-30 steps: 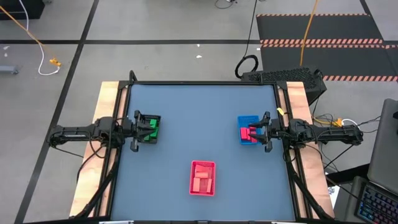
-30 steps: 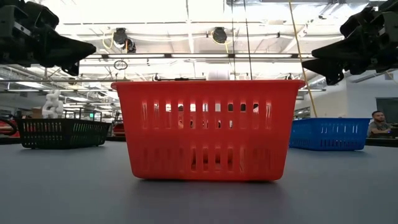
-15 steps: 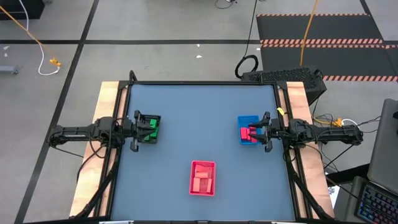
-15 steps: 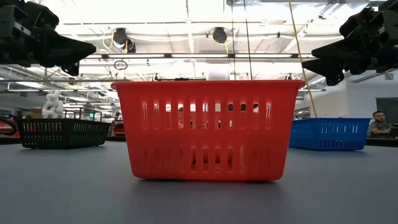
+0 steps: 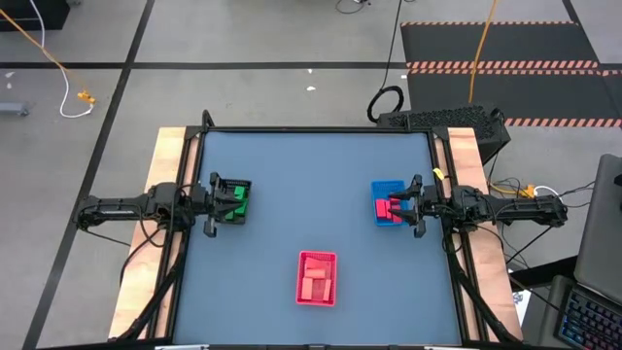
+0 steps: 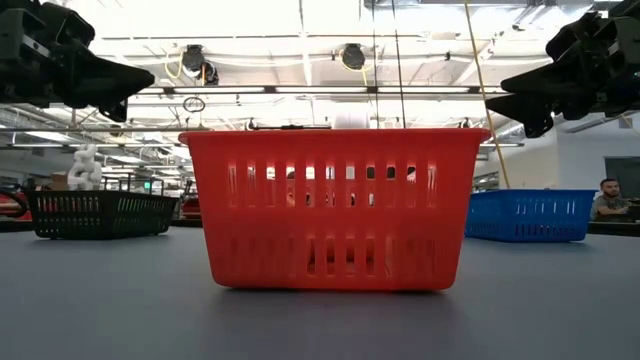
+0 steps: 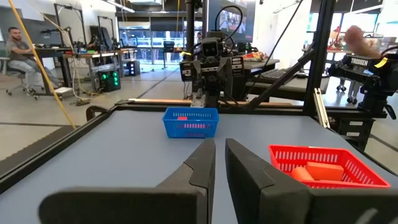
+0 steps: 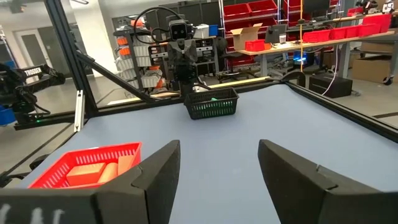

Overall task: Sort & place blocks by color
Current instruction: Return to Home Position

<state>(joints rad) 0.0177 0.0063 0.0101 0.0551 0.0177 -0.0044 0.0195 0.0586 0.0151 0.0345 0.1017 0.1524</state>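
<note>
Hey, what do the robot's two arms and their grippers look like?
Both arms are dark, nearly black, jointed links with black cables trailing beside them. The left gripper ends in two smooth, dark, tapering fingers; the right gripper has the same broad, wedge-shaped dark fingers. White markings are visible on them.

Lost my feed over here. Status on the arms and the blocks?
Left gripper shut, empty, above black tray. Right gripper open, empty, above blue tray. Blocks all in trays: green, magenta, orange. Nothing in the way.

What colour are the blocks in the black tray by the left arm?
Green: the blocks in the black tray show best in the high view.
</note>
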